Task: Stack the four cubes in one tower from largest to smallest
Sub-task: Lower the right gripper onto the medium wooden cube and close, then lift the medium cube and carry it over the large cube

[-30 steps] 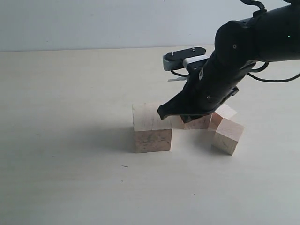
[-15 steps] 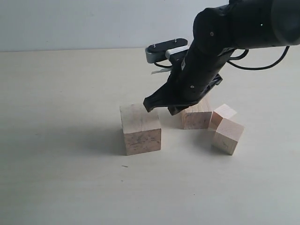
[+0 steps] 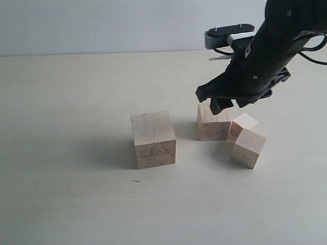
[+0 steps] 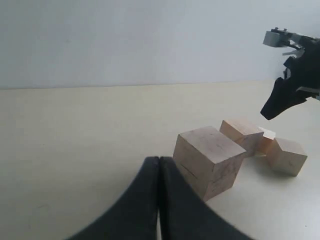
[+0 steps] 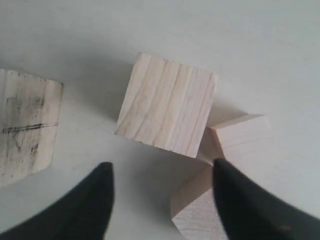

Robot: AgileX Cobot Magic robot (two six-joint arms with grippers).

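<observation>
Nearest, the black left gripper point(image 4: 159, 163) was pinched closed on nothing. Beyond it, the largest pale wooden cube with dark mottled marks point(image 3: 153, 139) sat alone on the cream table point(image 3: 76, 102), with no tower begun. Farther on, the black right gripper point(image 5: 161, 167) hung wide open and empty above the mid-sized pale wooden cube point(image 3: 212, 125), which two smaller pale wooden blocks point(image 3: 249, 148) point(image 3: 244, 122) crowded, so a descending finger could probably have struck a neighbour.

The left pincer point(image 4: 159, 162), jaws pressed together on nothing, points across the counter point(image 4: 75, 140) at the big cube point(image 4: 210, 160) just beyond it, with three smaller cubes point(image 4: 241, 132) bunched behind that and the right pincer point(image 4: 280, 102) hanging above them.
</observation>
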